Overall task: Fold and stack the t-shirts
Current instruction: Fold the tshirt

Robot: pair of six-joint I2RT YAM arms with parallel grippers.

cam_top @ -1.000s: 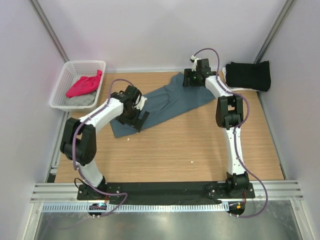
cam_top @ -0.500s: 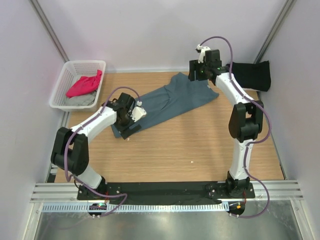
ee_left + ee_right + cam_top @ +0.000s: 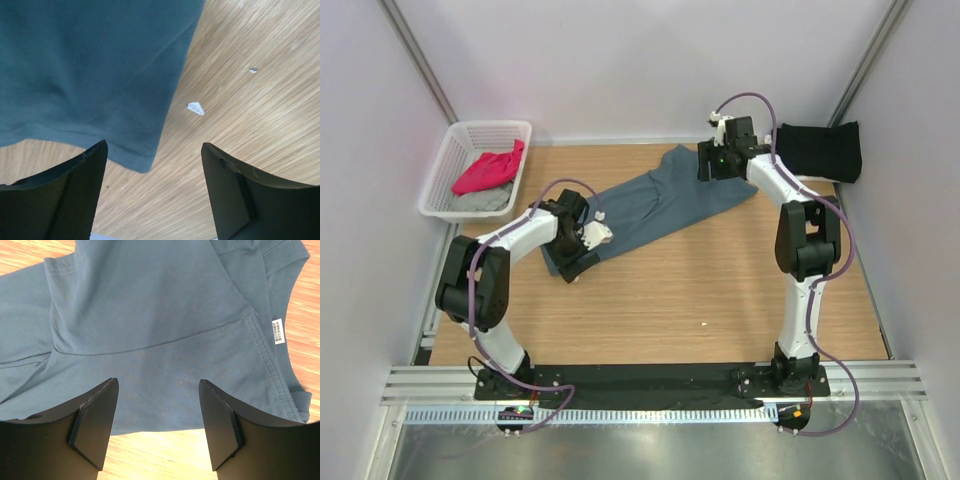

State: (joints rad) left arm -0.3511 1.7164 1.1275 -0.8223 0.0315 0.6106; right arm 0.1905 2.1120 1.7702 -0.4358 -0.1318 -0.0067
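Note:
A slate blue-grey t-shirt [image 3: 660, 205] lies spread diagonally across the wooden table. My left gripper [image 3: 578, 250] hovers over its near-left hem corner [image 3: 137, 160]. The jaws are open, with that corner just inside the left finger [image 3: 65, 200] and nothing gripped. Above the shirt's far end near the collar, my right gripper [image 3: 712, 165] is open with only cloth [image 3: 150, 315] below it. A folded black t-shirt [image 3: 817, 152] sits at the back right. The magenta-pink t-shirt [image 3: 488, 170] and the light grey one [image 3: 485, 200] lie in the basket.
The white mesh basket [image 3: 460, 135] stands at the back left, off the table's corner. A small white scrap [image 3: 195, 108] lies on the wood beside the shirt's hem. A white label [image 3: 277, 331] shows inside the collar. Walls close in on both sides.
My left gripper slid toward the near-left corner of the blue-grey shirt. The right gripper rose off the shirt's far end, then came partway back down over it.

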